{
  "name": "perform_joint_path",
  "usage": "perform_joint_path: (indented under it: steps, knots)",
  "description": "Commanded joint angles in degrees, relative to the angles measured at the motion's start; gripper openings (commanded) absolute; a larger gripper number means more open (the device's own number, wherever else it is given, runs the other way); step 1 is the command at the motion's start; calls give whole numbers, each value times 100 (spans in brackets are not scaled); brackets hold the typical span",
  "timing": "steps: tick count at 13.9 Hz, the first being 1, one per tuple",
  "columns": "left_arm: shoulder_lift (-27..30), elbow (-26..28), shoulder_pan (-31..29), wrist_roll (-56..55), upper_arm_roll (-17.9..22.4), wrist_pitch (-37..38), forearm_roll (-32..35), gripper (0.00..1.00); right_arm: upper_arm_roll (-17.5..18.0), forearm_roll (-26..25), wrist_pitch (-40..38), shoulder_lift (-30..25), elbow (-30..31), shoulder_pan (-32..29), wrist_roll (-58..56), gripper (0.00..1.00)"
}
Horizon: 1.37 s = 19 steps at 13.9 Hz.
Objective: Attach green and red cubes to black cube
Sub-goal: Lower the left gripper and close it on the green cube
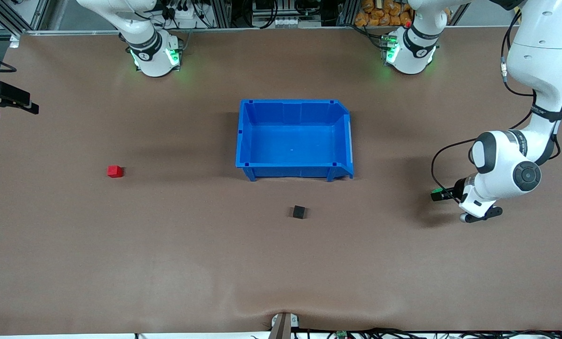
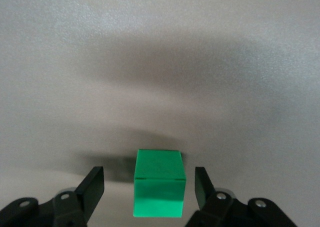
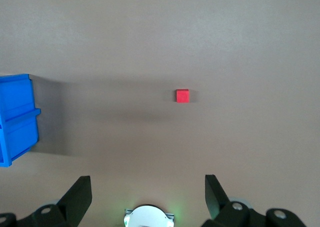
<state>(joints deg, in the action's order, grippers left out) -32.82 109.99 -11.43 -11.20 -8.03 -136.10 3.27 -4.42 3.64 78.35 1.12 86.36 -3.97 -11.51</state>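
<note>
My left hand point(image 2: 149, 187) low at left arm's end of tabletop point(image 1: 167, 263), fingers open, straddling green cube point(image 2: 159, 189), gaps both sides, no grip yet. My right hand point(image 3: 148, 194) open, waits high over red cube point(image 3: 182, 95). Black cube point(image 1: 299, 212) sits nearer front camera than blue bin point(image 1: 294, 169); path between unobstructed.

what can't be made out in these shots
- Green cube: in the front view the left arm's gripper hides most of it; only the left wrist view shows it clearly, between the left gripper fingers, gaps either side.
- Right gripper: cut by the front view's left edge; seen open in the right wrist view, high over the table, red cube far below.
- Blue bin: cut by the right wrist view's edge.
- Black cube: too small for surface detail.
</note>
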Motion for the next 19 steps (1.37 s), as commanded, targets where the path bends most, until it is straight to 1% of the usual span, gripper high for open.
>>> perform_joint_path:
  steps: [1, 4, 9, 12, 15, 17, 18, 19]
  knots:
    - [-32, -4, -35, -49, -32, -92, -1, 73, 38, 31, 5, 89, 4, -182, 17, 100]
    - [-23, -13, -34, -58, -32, -110, -1, 68, 38, 22, 23, 116, 4, -236, 17, 100]
    - [-23, -57, -26, -67, -32, -119, -1, 63, 55, 93, 32, 221, -14, -201, -18, 100]
    - [-32, -57, -26, -84, -32, -119, -1, 53, 55, 101, 32, 405, -40, -192, -27, 100]
    - [-32, -57, -26, -84, -23, -119, -1, 42, 64, 110, 23, 459, -49, -157, -10, 100]
    - [-32, -65, -26, -84, -32, -119, -1, 30, 64, 101, 23, 485, -49, -148, -1, 100]
    - [-32, -65, -26, -93, -32, -119, -1, 20, 64, 93, 23, 485, -49, -148, 8, 100]
    - [-14, -83, -34, -232, -32, -119, -10, 2, 64, 84, -3, 494, -31, -148, 8, 100]
